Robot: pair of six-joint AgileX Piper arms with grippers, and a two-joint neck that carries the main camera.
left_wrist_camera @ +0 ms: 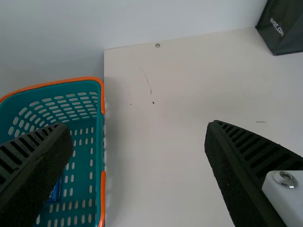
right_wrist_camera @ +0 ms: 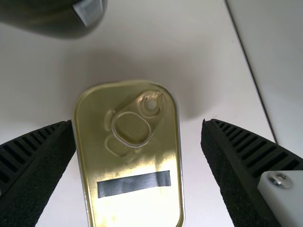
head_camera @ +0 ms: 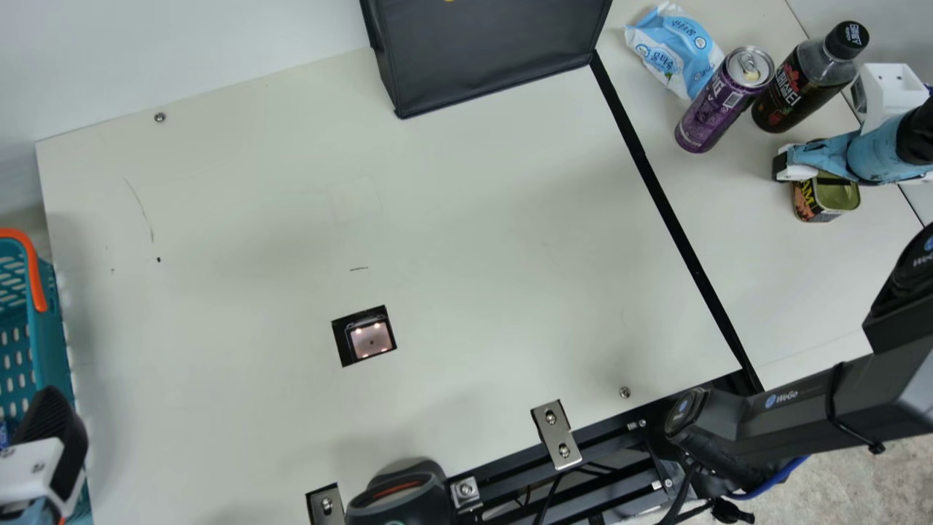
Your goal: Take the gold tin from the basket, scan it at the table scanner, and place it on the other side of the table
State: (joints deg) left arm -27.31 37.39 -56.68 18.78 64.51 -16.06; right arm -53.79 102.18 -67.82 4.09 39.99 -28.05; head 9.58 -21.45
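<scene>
We have the gold tin [head_camera: 838, 195] on the table [head_camera: 466, 204], right-hand section, past the black strip [head_camera: 656, 186]. It's lid up, with the ring pull [right_wrist_camera: 132, 127] and a dark stripe across the lid visible in the right wrist view.

Our right gripper [head_camera: 802, 172] is right at the tin. Its fingers are apart, one to each side of the lid in the wrist view, not clamped. One finger overlaps the tin's edge in that view; we can't tell if it touches. There's a visible gap to the other one.

Our left gripper [head_camera: 47, 441] is at the other end, by the teal basket [head_camera: 51, 328] with orange trim. Its fingers are apart with nothing between them: in its wrist view one covers part of the basket, the other is over the table surface. A small blue item [left_wrist_camera: 54, 191] is in the basket, partly behind the finger.

Scanner [head_camera: 372, 340] is set in the table between the basket and the black strip, window lit.

Near the tin we have a dark bottle [head_camera: 802, 87], with a purple can [head_camera: 711, 113] just beside it and a blue-and-white packet [head_camera: 674, 44] next to the can. Black bag [head_camera: 488, 51] is at the table's far edge.
</scene>
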